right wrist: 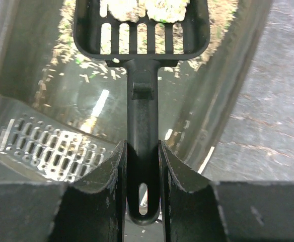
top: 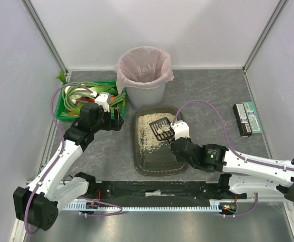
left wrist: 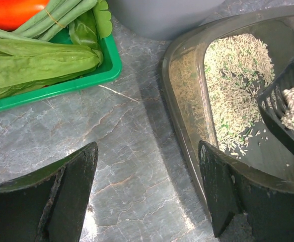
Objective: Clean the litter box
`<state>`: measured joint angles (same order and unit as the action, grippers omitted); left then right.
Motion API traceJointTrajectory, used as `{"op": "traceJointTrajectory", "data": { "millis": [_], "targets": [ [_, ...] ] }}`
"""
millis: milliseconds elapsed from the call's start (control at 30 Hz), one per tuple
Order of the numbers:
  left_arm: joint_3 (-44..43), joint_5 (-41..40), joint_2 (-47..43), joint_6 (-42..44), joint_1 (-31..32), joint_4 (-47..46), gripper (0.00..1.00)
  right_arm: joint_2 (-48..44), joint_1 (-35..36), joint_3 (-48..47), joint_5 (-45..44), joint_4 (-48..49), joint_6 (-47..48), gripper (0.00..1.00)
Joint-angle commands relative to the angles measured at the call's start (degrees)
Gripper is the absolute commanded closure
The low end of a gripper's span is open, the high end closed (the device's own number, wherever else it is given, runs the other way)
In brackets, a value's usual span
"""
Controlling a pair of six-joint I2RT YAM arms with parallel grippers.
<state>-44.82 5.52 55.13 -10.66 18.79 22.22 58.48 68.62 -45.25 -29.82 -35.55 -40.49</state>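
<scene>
The litter box [top: 138,151] is a dark olive tray in the middle of the table, with beige litter [top: 149,128] piled in its far half. My right gripper [top: 175,138] is shut on the handle [right wrist: 142,126] of a black slotted scoop [top: 162,130]. The scoop head [right wrist: 89,30] hangs over the litter and carries pale clumps [right wrist: 149,7]. My left gripper [top: 118,121] is open and holds nothing. It hovers over bare table just left of the litter box rim [left wrist: 183,106]. Its right finger [left wrist: 222,186] is above that rim. The scoop [left wrist: 280,118] shows at the right edge there.
A grey bin with a pink bag [top: 143,75] stands just behind the litter box. A green crate [top: 61,112] of vegetables sits at the back left, close to my left gripper. Two small flat boxes [top: 247,118] lie at the right. Walls enclose the table.
</scene>
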Motion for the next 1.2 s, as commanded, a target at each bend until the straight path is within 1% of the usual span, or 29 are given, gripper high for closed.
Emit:
{"op": "traceJointTrajectory", "data": {
  "millis": [0, 33, 67, 100, 133, 167, 200, 233, 267, 333, 367, 400, 433, 467, 500, 533, 567, 600, 633, 667, 733, 833, 900, 933, 967, 1033, 1067, 1100, 1167],
  "targets": [
    [-0.71, -1.12, -0.55, -0.77, 0.20, -1.13, 0.14, 2.42, 2.04, -6.04, -13.39, -10.29, -5.52, 1.00],
    [-0.71, -1.21, -0.55, -0.68, 0.20, -1.21, 0.14, 2.86, 1.96, -6.42, -13.16, -11.02, -4.78, 1.00],
    [-0.71, -1.21, -0.47, -0.60, 0.20, -1.30, 0.14, 2.35, 2.22, -5.90, -9.41, -4.85, -2.69, 1.00],
    [-0.71, -1.39, -0.21, -0.51, 0.20, -1.39, 0.14, 1.65, 2.74, -3.37, -1.63, -0.18, 0.21, 1.00],
    [-0.71, -1.65, 0.06, -0.42, 0.20, -1.30, 0.14, 1.29, 3.53, -2.65, -0.60, 2.91, 0.50, 1.00],
    [-0.80, -1.65, 0.24, -0.51, 0.20, -1.13, 0.14, 1.81, 4.32, -2.99, -2.85, 0.42, 0.06, 1.00],
    [-0.97, -1.30, 0.41, -0.51, 0.20, -1.04, 0.14, 2.51, 4.24, -5.35, -12.79, -3.52, -0.90, 1.00],
    [-0.97, -0.78, 0.33, -0.51, 0.20, -1.04, 0.14, 3.47, 4.24, -6.33, -16.37, -7.48, -5.61, 1.00],
    [-0.97, -0.77, 0.24, -0.51, 0.29, -0.95, 0.14, 3.57, 4.33, -6.86, -16.32, -8.12, -5.13, 1.00],
    [-0.53, -1.73, -0.03, -0.24, 0.20, -1.21, 0.14, 4.36, 5.03, -5.73, -6.80, -2.71, 0.03, 1.00],
    [-0.62, -1.83, -0.03, -0.16, 0.29, -1.21, 0.14, 5.32, 6.95, -5.46, -6.65, -1.64, 0.06, 1.00],
    [-0.71, -1.83, 0.06, -0.16, 0.20, -1.12, 0.14, 6.37, 7.49, -6.24, -8.30, -3.89, -0.98, 1.00],
    [-0.71, -1.74, 0.06, -0.16, 0.29, -1.04, 0.14, 7.86, 7.41, -6.77, -15.19, -6.87, -5.95, 1.00],
    [-0.71, -1.39, 0.15, -0.16, 0.20, -1.04, 0.14, 7.88, 7.49, -7.12, -17.18, -10.99, -7.13, 1.00],
    [-0.62, -1.04, -0.02, -0.16, 0.20, -0.95, 0.14, 7.44, 7.49, -6.69, -16.94, -9.73, -6.36, 1.00],
    [-0.71, -0.86, -0.03, -0.24, 0.29, -0.95, 0.14, 5.79, 7.49, -5.91, -10.76, -6.58, -3.57, 1.00],
    [-0.54, -0.60, -0.11, -0.24, 0.20, -0.95, 0.14, 5.07, 7.75, -4.94, -8.17, 0.67, 0.81, 1.00],
    [-0.62, -0.42, -0.11, -0.24, 0.20, -0.95, 0.14, 4.98, 8.02, -4.41, -7.71, 1.62, 1.11, 1.00],
    [-0.53, -0.42, -0.20, -0.24, 0.20, -0.95, 0.14, 5.76, 8.02, -5.19, -9.36, 0.32, 0.33, 1.00],
    [-0.62, -0.33, -0.38, -0.24, 0.20, -0.95, 0.14, 6.12, 7.93, -6.24, -16.77, -5.96, -3.33, 1.00],
    [-0.53, -0.51, -0.38, -0.24, 0.20, -0.86, 0.14, 4.55, 7.85, -7.66, -20.09, -8.22, -4.86, 1.00],
    [-0.45, -0.86, -0.38, -0.07, 0.20, -0.95, 0.14, 1.81, 7.93, -3.62, -8.52, 1.42, 1.20, 1.00],
    [-0.62, -0.77, -0.38, -0.07, 0.20, -0.86, 0.14, 3.47, 7.93, -5.09, -15.31, -4.14, -3.50, 1.00],
    [-0.53, -0.77, -0.29, 0.02, 0.20, -0.86, 0.14, 3.66, 8.02, -5.89, -18.48, -10.53, -5.72, 1.00],
    [-0.45, -0.77, -0.38, -0.07, 0.20, -0.86, 0.14, 3.31, 7.85, -6.33, -19.56, -10.68, -6.35, 1.00],
    [-0.45, -0.86, -0.38, 0.02, 0.20, -0.77, 0.14, 0.77, 8.02, -4.15, -10.38, -0.21, -0.49, 1.00],
    [-0.53, -0.86, -0.20, 0.02, 0.29, -0.77, 0.14, 0.41, 7.93, -2.83, -7.04, 2.13, 1.01, 1.00],
    [-0.45, -0.86, -0.12, -0.07, 0.20, -0.86, 0.14, 1.45, 7.93, -2.47, -8.57, 1.98, 1.03, 1.00],
    [-0.53, -0.77, 0.15, 0.02, 0.29, -0.86, 0.14, 3.04, 8.02, -5.61, -16.81, -7.66, -3.87, 1.00]
  ]
}}
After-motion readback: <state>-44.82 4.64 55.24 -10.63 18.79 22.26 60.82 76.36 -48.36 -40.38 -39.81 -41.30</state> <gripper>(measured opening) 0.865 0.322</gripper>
